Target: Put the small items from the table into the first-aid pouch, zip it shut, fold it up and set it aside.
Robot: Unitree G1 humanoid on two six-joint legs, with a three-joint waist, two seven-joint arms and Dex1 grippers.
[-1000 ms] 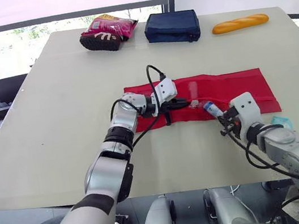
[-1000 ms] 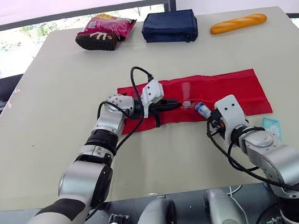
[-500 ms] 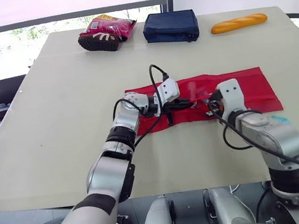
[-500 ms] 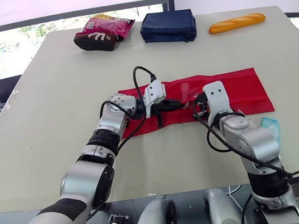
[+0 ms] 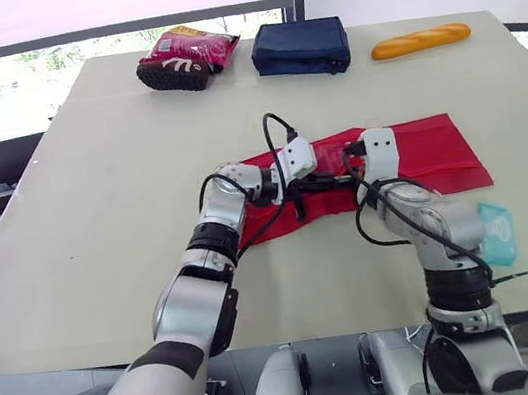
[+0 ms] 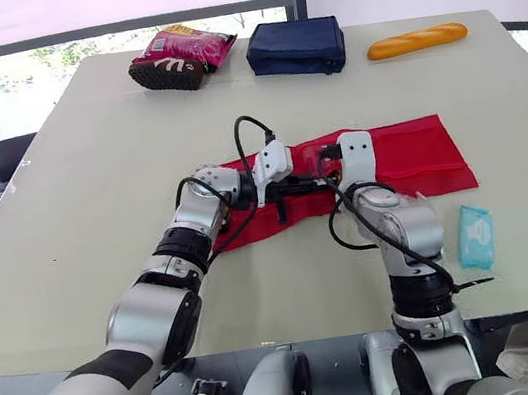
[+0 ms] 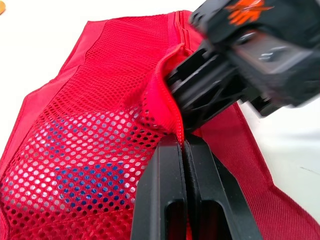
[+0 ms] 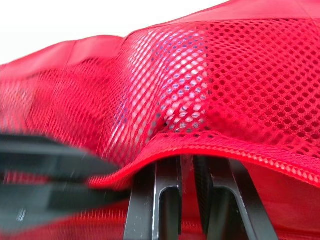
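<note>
Red mesh pouch (image 5: 418, 146), seemingly soft and light, bunches between left pincer (image 7: 182, 143) and right pincer (image 8: 187, 163), the left clamped on its stiffer zip edge, the right reaching in under it.

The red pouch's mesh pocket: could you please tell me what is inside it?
Through the mesh pocket of the red pouch, blue and white shapes show. The mesh covers them too much to say which items they are.
</note>
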